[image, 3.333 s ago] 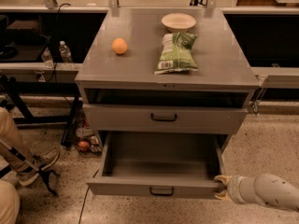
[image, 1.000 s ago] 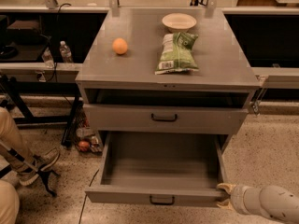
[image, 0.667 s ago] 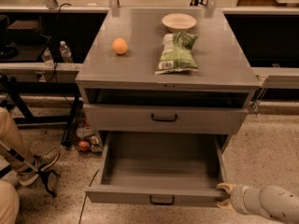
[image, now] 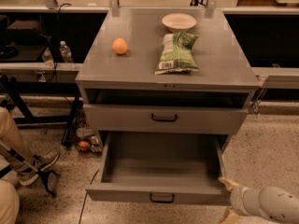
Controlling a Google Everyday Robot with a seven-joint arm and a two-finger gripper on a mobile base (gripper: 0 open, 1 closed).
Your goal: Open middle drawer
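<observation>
In the one camera view, the gripper (image: 228, 199) is found at the lower right edge, carried by a pale arm (image: 266, 204) that comes in from the right. The middle drawer (image: 140, 192) is drawn well out of the cabinet, and its bare inside lies open to the left of the fingers (image: 226, 184). One finger is seen above the right end of the drawer front and one below it. They appear to be spread open at that end, though the lower one is cut off by the picture's edge. The small black loop handle (image: 162, 198) is set in the front, left of the fingers, and is not touched. Up and to the left of the fingers, the taller upper drawer (image: 117, 118) is set back in the cabinet. Far above them, an orange (image: 120, 46), a bowl (image: 179, 21) and a green bag (image: 177, 52) are laid on the bench (image: 140, 64).

The pull is judged to be near its end. Because the front was held at one corner and not at the handle, the drawer could be skewed on its runners. Any remaining pull should be kept straight, in line with the drawer's sides, and made slowly. It should be stopped before the runners' limit is struck. The fingers are already spread and should be drawn away to the right, so that the front is not nudged back in.
</observation>
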